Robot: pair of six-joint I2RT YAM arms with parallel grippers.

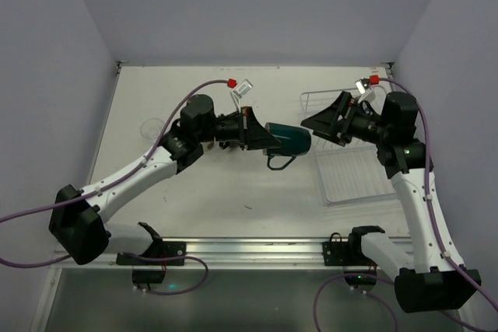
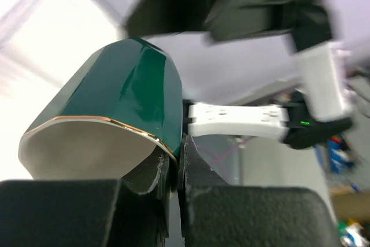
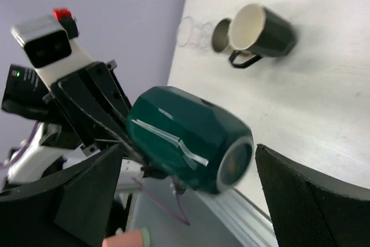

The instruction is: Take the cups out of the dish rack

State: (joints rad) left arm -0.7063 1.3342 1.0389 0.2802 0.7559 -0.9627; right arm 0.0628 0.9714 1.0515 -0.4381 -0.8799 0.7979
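A dark teal mug (image 1: 288, 139) with a gold rim and cream inside hangs on its side in the air over the table's middle. My left gripper (image 1: 261, 139) is shut on its rim, one finger inside and one outside, as the left wrist view (image 2: 178, 166) shows. The mug (image 2: 127, 91) takes up the left part of that view. My right gripper (image 1: 310, 136) is wide open, its fingers either side of the mug's base end (image 3: 191, 140). The white wire dish rack (image 1: 354, 180) stands at the right. A dark grey mug (image 3: 263, 27) stands on the table.
A small cup (image 3: 221, 34) and a clear glass (image 3: 193, 32) stand next to the dark grey mug. A clear glass (image 1: 152, 126) shows at the table's left. Grey walls close in the left, back and right. A metal rail (image 1: 249, 248) runs along the near edge.
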